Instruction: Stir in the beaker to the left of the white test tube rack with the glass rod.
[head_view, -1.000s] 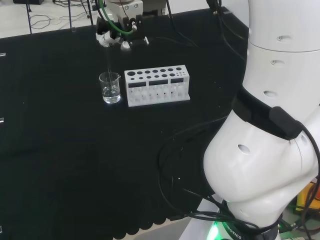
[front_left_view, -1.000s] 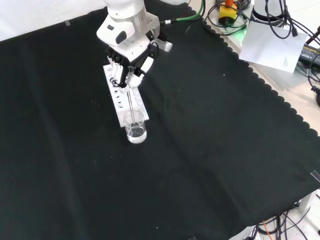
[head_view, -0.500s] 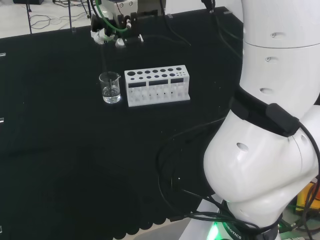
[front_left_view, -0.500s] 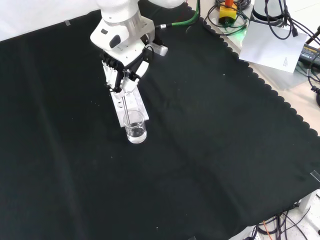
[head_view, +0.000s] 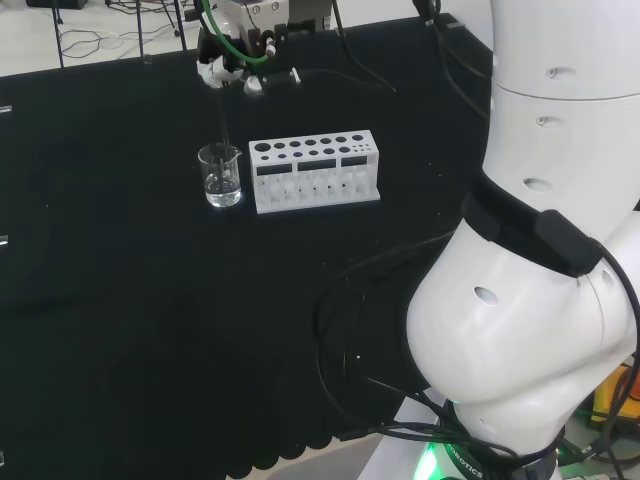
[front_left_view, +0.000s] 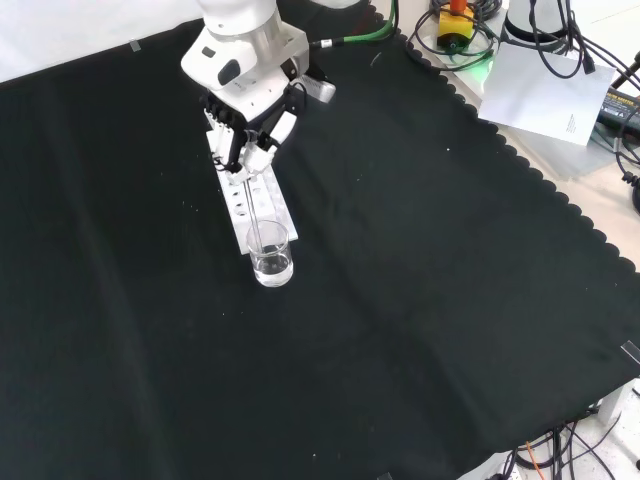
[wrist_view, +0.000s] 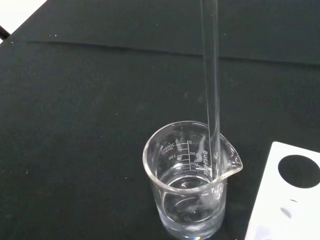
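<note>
A small clear glass beaker (head_view: 221, 176) (front_left_view: 271, 254) (wrist_view: 190, 182) holding some clear liquid stands on the black cloth, just left of the white test tube rack (head_view: 315, 171) in the head view. The hand (head_view: 232, 66) (front_left_view: 246, 138) hovers above the beaker, fingers curled on a thin glass rod (head_view: 222, 130) (front_left_view: 251, 205) (wrist_view: 210, 75). The rod hangs nearly upright. In the wrist view its lower end reaches inside the beaker, close to the spout side of the rim.
The rack (front_left_view: 249, 198) (wrist_view: 285, 195) lies directly behind the beaker in the front view, under the hand. Black cloth spreads widely round them. Cables, papers and a scalloped cloth edge (front_left_view: 540, 180) lie at the front view's right. The arm's white links (head_view: 540, 250) stand at the head view's right.
The hand with the rod swung left in the head view, then back right, so the rod has moved round inside the beaker. Beaker and rack have stayed put.
</note>
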